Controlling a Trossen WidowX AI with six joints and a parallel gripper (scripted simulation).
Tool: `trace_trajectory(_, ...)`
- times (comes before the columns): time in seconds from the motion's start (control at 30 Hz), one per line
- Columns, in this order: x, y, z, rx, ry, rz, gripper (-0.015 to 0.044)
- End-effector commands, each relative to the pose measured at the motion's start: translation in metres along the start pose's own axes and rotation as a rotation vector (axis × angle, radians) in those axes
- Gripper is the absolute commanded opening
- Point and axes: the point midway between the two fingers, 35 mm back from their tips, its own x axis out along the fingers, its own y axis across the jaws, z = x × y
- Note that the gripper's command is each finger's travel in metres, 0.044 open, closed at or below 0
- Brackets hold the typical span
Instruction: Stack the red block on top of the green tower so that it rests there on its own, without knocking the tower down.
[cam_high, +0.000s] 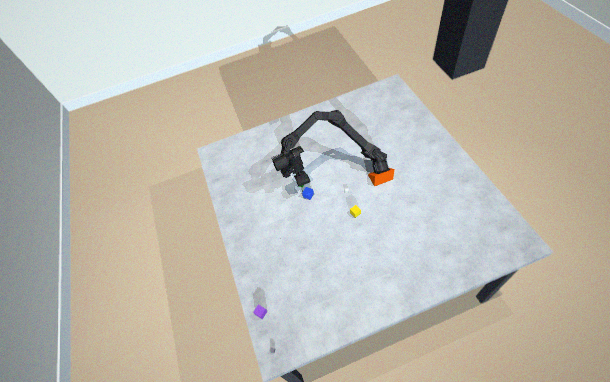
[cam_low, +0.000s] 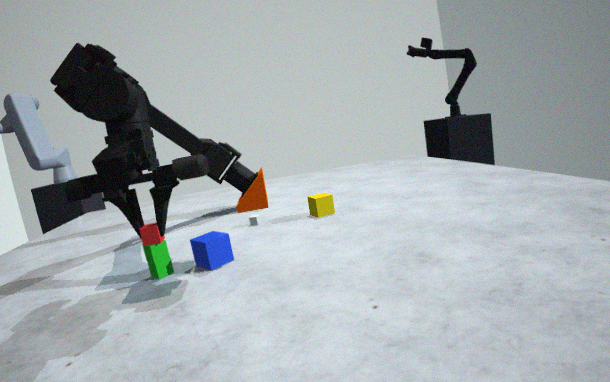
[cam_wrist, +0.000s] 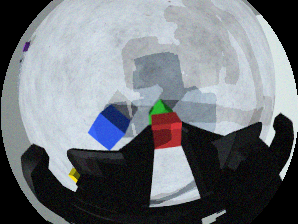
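Setting the red block (cam_low: 150, 234) onto the green tower (cam_low: 158, 259): entry for the placing step.

Gripper (cam_low: 150, 229): black, pointing down, in the left middle of the exterior view; pinching the red block by two opposite sides, fingertips low on the block.

Red block: between the fingertips, its underside at or touching the top of the green tower. It looks slightly offset toward the left of the tower in the exterior view, and a little tilted. Whether the full weight is already on the tower cannot be told.

Green tower: upright on the grey table (cam_low: 400, 280), lower left of the exterior view. In the wrist view only a sliver of green (cam_wrist: 158, 107) shows above the red block (cam_wrist: 166, 128), so the two are nearly in line from that side.

Blue block (cam_low: 212, 249): on the table just to the right of the tower, near but apart.

Yellow block (cam_low: 321, 204), small grey cube (cam_low: 253, 220), purple block (cam_high: 260, 311): well apart, of no concern here.

Handling notes, as judgement:
- Make sure the block sits flat before letting go; a tilted face would slide.
- Trim any sideways offset gently, since a push while touching could topple the tower.
- Spread the fingers slowly and evenly so neither drags the block.
- Lift straight up afterwards, keeping the fingertips off both blocks and away from the blue block.
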Motion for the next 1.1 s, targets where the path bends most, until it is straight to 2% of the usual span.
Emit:
trace_trajectory(0.0,0.0003,-0.0016,-0.0007,-0.002,-0.002,-0.004,0.0)
trace_trajectory(0.4,-0.0014,-0.0016,-0.0007,-0.003,-0.002,-0.004,0.0)
trace_trajectory(0.93,0.0004,-0.0006,-0.0007,0.001,0.0,0.0,0.042)
trace_trajectory(0.97,0.0004,-0.0006,-0.0007,0.001,0.0,0.0,0.044)
trace_trajectory(1.07,0.0004,-0.0006,-0.0007,0.001,0.0,0.0,0.044)
